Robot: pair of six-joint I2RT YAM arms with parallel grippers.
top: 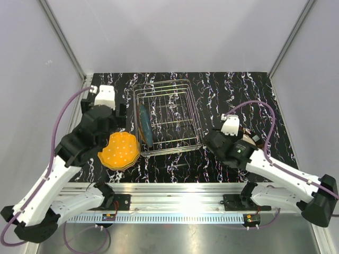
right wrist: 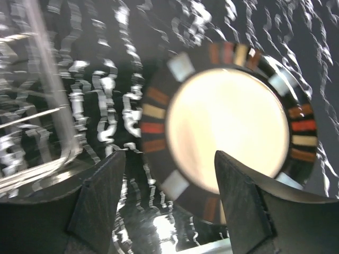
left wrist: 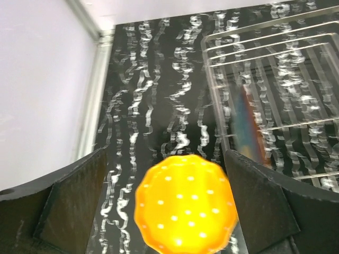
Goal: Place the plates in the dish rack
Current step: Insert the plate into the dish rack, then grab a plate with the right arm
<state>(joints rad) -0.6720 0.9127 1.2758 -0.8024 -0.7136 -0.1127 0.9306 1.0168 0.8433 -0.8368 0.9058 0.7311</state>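
My left gripper point(left wrist: 167, 207) hangs spread wide over the scalloped, white-dotted orange plate point(top: 119, 151), which lies flat beside the wire dish rack point(top: 169, 149); a blue plate point(top: 145, 127) stands on edge inside. The right wrist view best reveals the glossy cream plate point(right wrist: 228, 121), black-rimmed, beneath my right gripper point(right wrist: 172, 197), spread too, holding nothing.

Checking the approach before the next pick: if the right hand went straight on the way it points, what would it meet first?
Most likely the cream plate with the black striped rim, lying right ahead of the open right hand; the dish rack sits off to one side. Depth is unclear.
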